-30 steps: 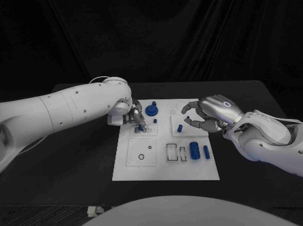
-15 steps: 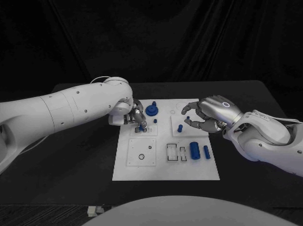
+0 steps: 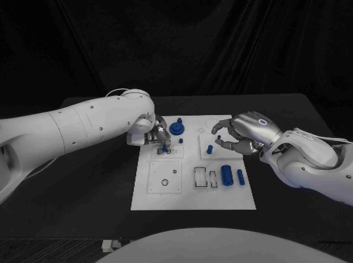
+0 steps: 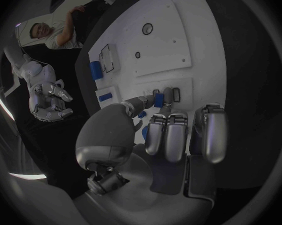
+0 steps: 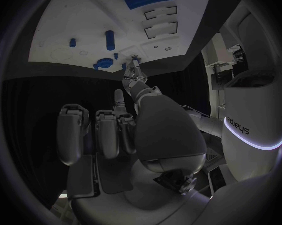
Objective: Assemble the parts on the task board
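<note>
Unchanged since earlier: my left hand (image 3: 155,137) pinches a blue part (image 3: 164,148) on the task board (image 3: 192,198); right hand (image 3: 244,134) hovers, fingers curled, empty.

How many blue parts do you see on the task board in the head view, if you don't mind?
7: a knob, a peg, one at the left hand, two by the right hand, two cylinders. Hands may hide more.

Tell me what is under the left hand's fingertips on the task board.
The left hand pinches a small blue part over a raised oblong plate on the task board. Its fingers cover the slot below, so seating cannot be judged.
</note>
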Available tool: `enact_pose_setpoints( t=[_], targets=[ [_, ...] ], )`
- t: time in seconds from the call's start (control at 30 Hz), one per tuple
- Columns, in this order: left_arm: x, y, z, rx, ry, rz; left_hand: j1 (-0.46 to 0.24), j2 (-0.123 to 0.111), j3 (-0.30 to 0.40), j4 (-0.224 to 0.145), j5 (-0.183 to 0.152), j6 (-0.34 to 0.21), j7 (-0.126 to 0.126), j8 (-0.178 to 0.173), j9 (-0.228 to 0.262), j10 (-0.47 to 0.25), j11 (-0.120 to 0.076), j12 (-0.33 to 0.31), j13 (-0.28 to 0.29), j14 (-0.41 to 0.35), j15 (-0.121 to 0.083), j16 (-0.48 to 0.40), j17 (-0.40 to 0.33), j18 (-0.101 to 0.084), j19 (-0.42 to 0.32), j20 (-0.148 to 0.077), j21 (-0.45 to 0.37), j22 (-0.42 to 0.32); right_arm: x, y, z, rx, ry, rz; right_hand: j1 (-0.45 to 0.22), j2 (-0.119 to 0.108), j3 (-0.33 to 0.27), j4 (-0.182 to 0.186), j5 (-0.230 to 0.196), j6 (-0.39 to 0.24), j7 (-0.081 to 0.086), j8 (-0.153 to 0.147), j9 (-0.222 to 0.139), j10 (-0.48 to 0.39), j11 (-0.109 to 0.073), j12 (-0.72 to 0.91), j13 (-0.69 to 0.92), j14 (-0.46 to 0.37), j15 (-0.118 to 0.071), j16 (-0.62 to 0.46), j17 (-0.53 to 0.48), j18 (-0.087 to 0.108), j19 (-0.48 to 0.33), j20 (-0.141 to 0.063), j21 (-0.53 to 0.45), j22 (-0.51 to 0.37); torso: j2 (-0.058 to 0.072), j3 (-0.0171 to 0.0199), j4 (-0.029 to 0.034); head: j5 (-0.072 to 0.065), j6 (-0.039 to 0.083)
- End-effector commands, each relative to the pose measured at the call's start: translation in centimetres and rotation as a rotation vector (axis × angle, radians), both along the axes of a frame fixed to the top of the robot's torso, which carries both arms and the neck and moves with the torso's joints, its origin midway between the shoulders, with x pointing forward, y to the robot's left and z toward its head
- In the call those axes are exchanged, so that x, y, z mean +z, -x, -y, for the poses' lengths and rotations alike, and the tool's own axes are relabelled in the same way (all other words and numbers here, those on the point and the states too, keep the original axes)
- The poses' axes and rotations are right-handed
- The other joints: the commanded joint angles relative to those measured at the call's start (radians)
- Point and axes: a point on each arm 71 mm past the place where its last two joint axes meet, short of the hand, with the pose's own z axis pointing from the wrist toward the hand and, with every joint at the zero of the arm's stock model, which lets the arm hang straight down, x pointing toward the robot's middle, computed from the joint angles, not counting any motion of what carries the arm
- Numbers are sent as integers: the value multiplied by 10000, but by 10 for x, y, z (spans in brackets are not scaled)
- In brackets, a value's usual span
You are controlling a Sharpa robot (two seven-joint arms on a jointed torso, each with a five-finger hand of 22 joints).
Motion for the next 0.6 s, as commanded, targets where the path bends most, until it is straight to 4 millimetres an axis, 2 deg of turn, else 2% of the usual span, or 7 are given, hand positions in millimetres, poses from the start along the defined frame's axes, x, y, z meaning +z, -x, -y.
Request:
enact_pose_setpoints(
  t=[0.03, 0.6],
  targets=[
    [-6, 4, 2, -180, -80, -284, -34, 28, 1097, -1057, -19, 989, -925, -51, -7, 1038, -65, 35, 2630, 1037, -47, 26, 2635, -55, -23, -38, -54, 1999, -2, 0, 1, -194, 110, -126, 85, 7, 51, 11, 4, 17, 36, -67, -9, 1027, 79, 25, 2634, 756, 8, 3, 1106, 44, 370, -26, -38, 2152, 7, -2, 1, -11, -2],
    [-9, 4, 2, -239, -188, -433, -288, 19, 1343, -1233, -102, 1144, -966, -63, 146, 1038, -95, 35, 2630, 1037, -68, 26, 2635, -57, -9, -52, -42, 2003, -4, -1, 2, -277, 267, -290, 120, 17, 73, -5, 19, 23, 41, -72, -13, 1027, 84, 25, 2634, 752, 15, -4, 1089, 48, 361, -19, -54, 2147, 5, -2, 0, -1, -2]
  ],
)
